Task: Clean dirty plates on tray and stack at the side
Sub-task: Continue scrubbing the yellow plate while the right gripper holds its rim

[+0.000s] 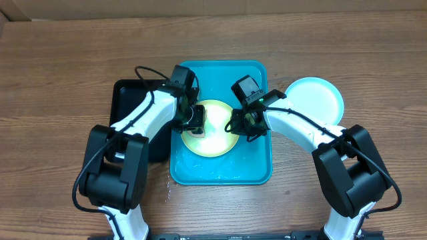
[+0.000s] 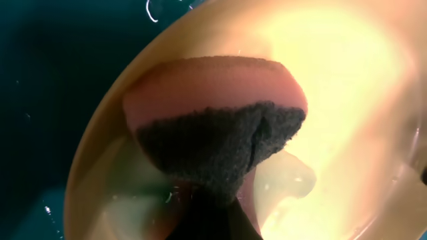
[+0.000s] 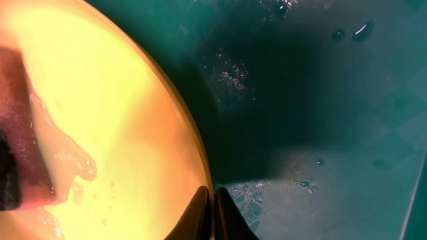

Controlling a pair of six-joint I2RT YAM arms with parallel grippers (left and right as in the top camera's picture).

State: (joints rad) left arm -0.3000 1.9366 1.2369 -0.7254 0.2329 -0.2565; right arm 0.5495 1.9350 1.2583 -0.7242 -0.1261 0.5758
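Observation:
A pale yellow-green plate (image 1: 215, 140) lies on the cyan-blue tray (image 1: 220, 177). My left gripper (image 1: 195, 122) is shut on a pink sponge with a dark scouring side (image 2: 220, 133), which is pressed onto the wet plate (image 2: 347, 80) near its left rim. My right gripper (image 1: 237, 123) is shut on the plate's right rim; in the right wrist view its fingertips (image 3: 212, 207) pinch the edge of the plate (image 3: 100, 100), with the tray floor (image 3: 320, 100) beside it. The sponge (image 3: 17, 133) shows at that view's left edge. A light cyan plate (image 1: 313, 100) rests on the table, right of the tray.
A black rectangular tray (image 1: 130, 100) sits against the cyan tray's left side, partly under my left arm. Water drops and foam lie on the tray floor (image 2: 40, 100). Wooden table (image 1: 60, 60) surrounds everything.

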